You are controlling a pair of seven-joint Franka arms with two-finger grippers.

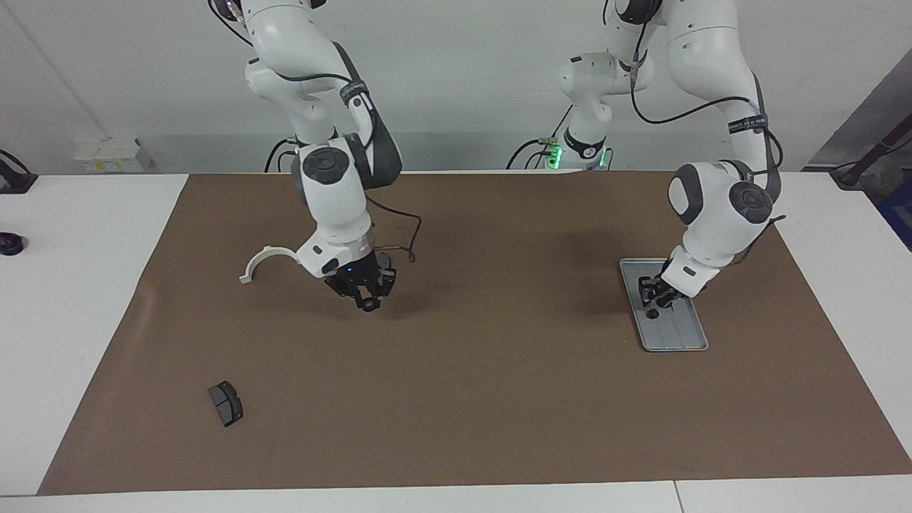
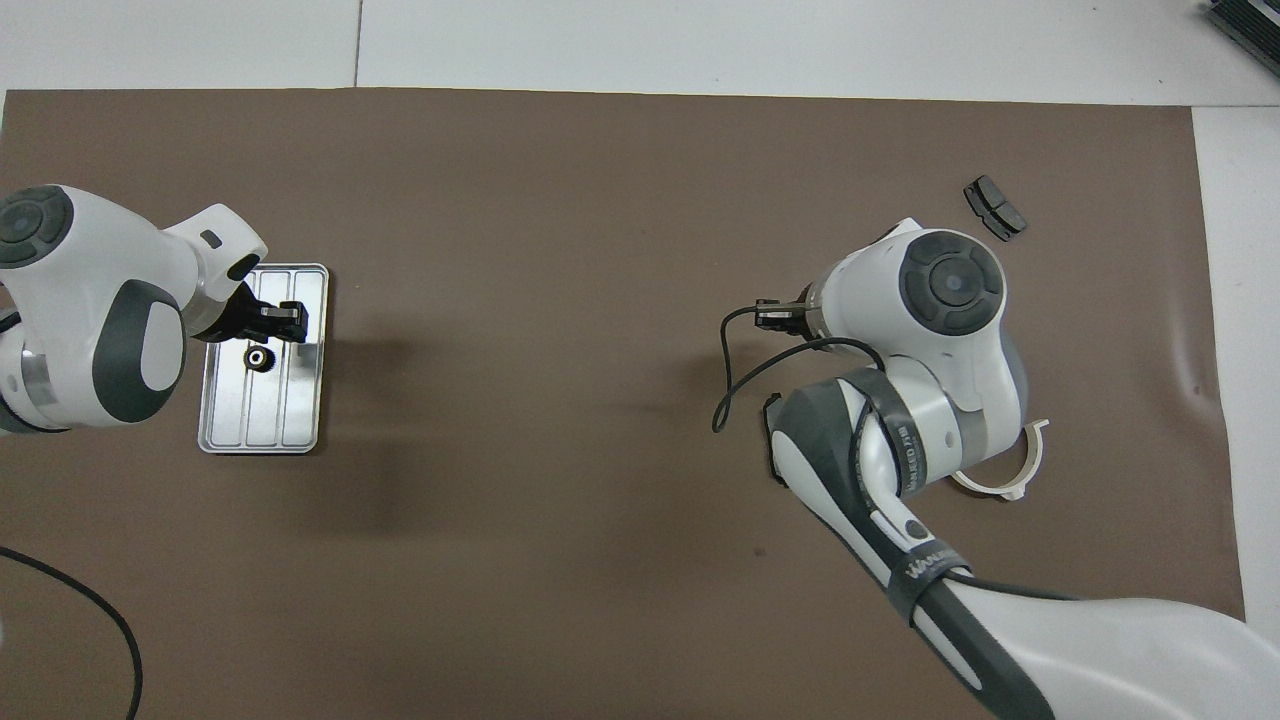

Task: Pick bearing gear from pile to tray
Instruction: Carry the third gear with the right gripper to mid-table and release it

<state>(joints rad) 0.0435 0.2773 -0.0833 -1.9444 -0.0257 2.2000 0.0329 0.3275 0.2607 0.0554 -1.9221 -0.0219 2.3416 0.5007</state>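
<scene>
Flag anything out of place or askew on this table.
Nothing damaged or spilled. One brake pad lies alone, farther from the robots than the white bracket. One gear lies flat in the tray, with the left gripper over the tray; the right gripper hangs over the mat.

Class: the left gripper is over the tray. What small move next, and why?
Probably lift the left gripper straight up, clear of the tray: it hangs low over it, a gear lies on the tray, and the right gripper hangs over mid-mat.
</scene>
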